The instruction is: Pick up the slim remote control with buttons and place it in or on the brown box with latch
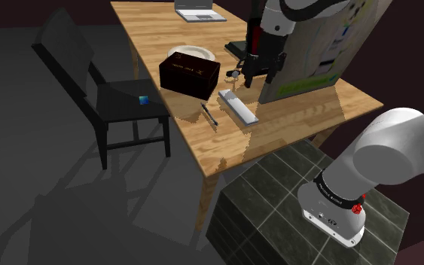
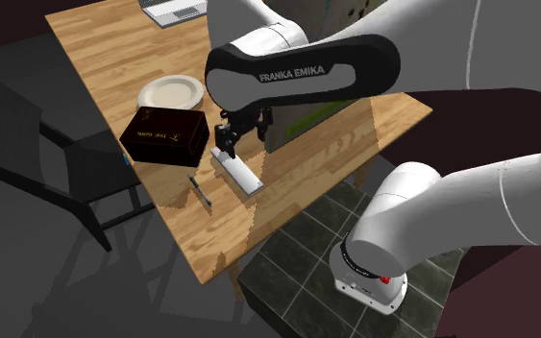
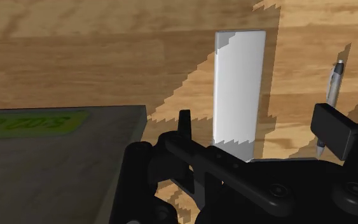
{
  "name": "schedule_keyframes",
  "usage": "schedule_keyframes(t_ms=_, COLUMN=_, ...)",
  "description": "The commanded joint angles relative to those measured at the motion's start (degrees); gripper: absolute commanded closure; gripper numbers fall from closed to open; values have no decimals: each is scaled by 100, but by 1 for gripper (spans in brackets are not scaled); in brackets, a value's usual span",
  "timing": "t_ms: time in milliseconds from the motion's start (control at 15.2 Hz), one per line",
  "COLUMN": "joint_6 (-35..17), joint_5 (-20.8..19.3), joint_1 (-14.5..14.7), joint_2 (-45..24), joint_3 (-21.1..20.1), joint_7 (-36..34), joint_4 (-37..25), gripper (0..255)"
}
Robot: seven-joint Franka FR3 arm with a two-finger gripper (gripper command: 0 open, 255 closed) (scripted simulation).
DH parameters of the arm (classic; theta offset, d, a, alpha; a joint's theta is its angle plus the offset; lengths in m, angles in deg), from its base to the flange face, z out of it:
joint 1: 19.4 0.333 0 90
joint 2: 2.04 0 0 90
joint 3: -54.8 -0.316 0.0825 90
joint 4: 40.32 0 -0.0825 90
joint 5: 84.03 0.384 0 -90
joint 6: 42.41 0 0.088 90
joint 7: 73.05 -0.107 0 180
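The white arm (image 1: 387,139) rises from its round base (image 1: 335,217) through a bulky grey-white joint. It leaves the shoulder view at the right edge and comes back in at the top, where the wrist (image 1: 274,26) turns downward. In the second exterior view the last long link (image 2: 302,72), lettered FRANKA EMIKA on its dark band, lies nearly level. The hand hangs from the end of that link, toward that view's left. The black tool (image 1: 257,77) points almost straight down. In the wrist view its two fingers (image 3: 332,126) stand well apart, clasping nothing between them.
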Motion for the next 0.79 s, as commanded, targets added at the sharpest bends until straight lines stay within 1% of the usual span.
schedule_keyframes(t_ms=0, joint_6=-460, joint_5=-35, joint_1=-13, joint_2=-385, joint_3=-94, joint_7=-132, joint_4=26, gripper=0)
schedule_keyframes(t_ms=330, joint_6=-1526, joint_5=-228, joint_1=-83, joint_2=-1406, joint_3=-299, joint_7=-501, joint_4=3, gripper=0)
schedule_keyframes(t_ms=726, joint_6=-2026, joint_5=-262, joint_1=-92, joint_2=-1723, joint_3=-320, joint_7=-541, joint_4=183, gripper=0)
